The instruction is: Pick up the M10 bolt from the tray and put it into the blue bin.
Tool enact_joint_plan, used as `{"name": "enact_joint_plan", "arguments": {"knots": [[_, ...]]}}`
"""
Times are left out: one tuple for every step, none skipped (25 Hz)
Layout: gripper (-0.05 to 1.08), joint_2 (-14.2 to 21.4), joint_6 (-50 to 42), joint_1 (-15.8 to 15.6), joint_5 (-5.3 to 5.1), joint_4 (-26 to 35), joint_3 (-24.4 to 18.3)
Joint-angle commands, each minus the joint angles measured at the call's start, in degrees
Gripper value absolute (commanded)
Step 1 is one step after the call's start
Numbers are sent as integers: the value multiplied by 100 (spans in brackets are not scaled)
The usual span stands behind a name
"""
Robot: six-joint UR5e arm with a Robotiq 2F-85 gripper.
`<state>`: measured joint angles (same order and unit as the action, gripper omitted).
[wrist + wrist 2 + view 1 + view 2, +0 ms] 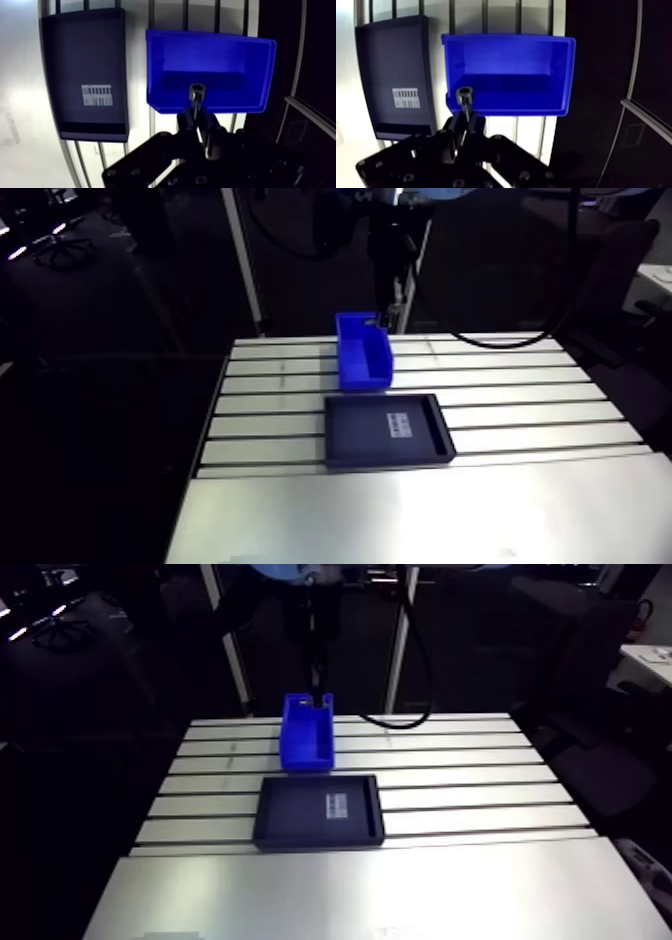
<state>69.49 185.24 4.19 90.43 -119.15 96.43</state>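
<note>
M10 bolt [196,95]: pinched by its shank in the jaws, above blue bin [215,60]; tray [82,60] beside bin. Step: placing. Next: centre over cavity, open jaws

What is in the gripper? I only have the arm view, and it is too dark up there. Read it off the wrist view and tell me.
Observer: The gripper is shut on the bolt. The bolt's head sticks out past the fingertips.
Operator: Give me its position against the blue bin.
Observer: In the wrist view the bolt's head lines up with the blue bin wall nearest the gripper, not with the bin's middle.
Operator: Report the bin's inside.
Observer: Seen from above, its floor shows nothing lying on it.
</note>
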Motion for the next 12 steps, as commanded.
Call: {"name": "enact_joint_plan", "arguments": {"knots": [[101, -301, -122, -93, -4, -26, -172], [101, -310, -140, -93, -4, -26, -181], [101, -345, -157, -93, -4, -26, -199], [101, -380, -192, -84, 5, -26, -216], [101, -433, -210, -84, 5, -26, -243], [100, -477, -219, -84, 5, -26, -269], [100, -521, -227, -84, 5, -26, -296], [100, -565, -254, -84, 5, -26, -304], [100, -600, -263, -84, 5, -26, -331], [100, -653, -263, -84, 5, -26, -348], [100, -679, -298, -84, 5, -26, -357], [100, -697, -333, -93, 5, -26, -366]]}}
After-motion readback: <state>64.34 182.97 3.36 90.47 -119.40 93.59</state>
